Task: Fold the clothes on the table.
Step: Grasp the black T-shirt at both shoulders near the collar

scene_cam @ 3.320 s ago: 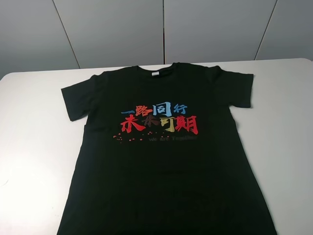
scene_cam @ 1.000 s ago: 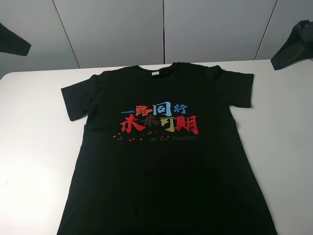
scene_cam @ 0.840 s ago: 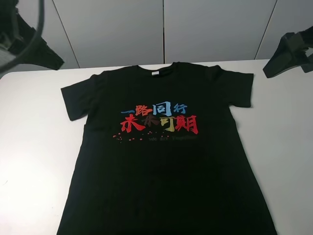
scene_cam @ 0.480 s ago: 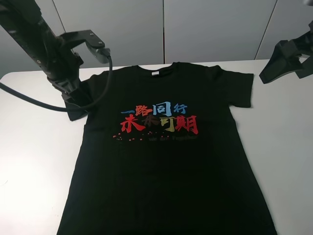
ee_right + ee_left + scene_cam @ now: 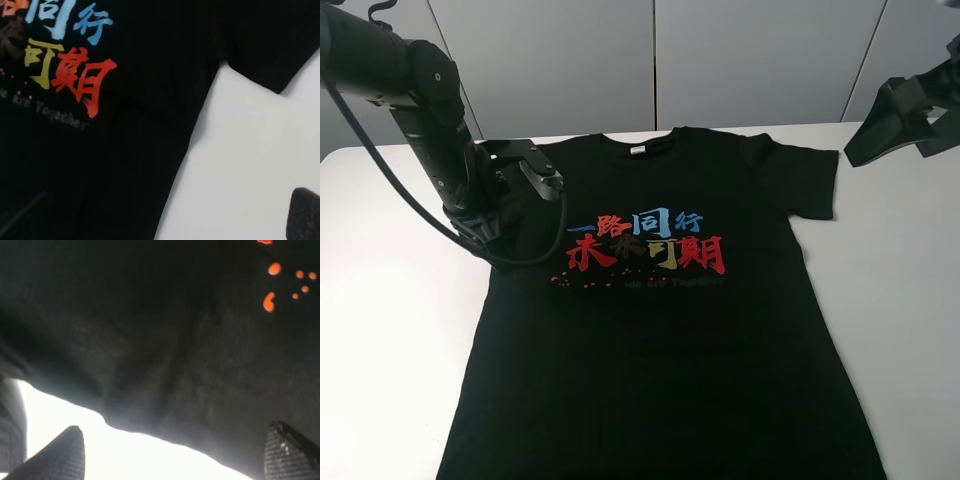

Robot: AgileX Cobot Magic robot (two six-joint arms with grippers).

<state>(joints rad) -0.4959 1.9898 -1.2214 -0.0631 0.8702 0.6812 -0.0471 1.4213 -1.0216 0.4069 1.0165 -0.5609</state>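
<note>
Both jaws stand wide open and empty.

**Left jaws:** in the left wrist view the two fingertips (image 5: 62,452) sit far apart. They are poised over a curved edge of black cloth, with white bench beyond it. Whether the tips touch the cloth cannot be told.

**Right jaws:** only one fingertip (image 5: 306,215) shows in the right wrist view. It hangs over bare bench just outside the right sleeve (image 5: 270,45).

**Position:**
- The T-shirt (image 5: 660,330) lies flat and face up in the middle of the bench (image 5: 390,330).
- The neck label (image 5: 636,151) is at 12 o'clock, and the hem runs out of frame at 6 o'clock.
- The left arm (image 5: 440,150) is low over the sleeve at 10 o'clock from the print (image 5: 645,245).
- The right arm (image 5: 900,110) is up in the air at 2 o'clock, over the bench near its far corner and well apart from the cloth.

**Handling (judgement):**
- The shirt looks light, limp and thin, with no stiffness to carry a fold.
- It will probably drape from any pinch and drag across the bench rather than slide cleanly.
- It is not fragile.
- The best holds look like the edges: the sleeve or shoulder seam, and the matching hem corner.
- The tips would have to press down to the bench to catch both layers; a pinch on the top layer alone would pull the shirt open.
- Lifting the two sides unevenly would likely skew the fold line.
</note>
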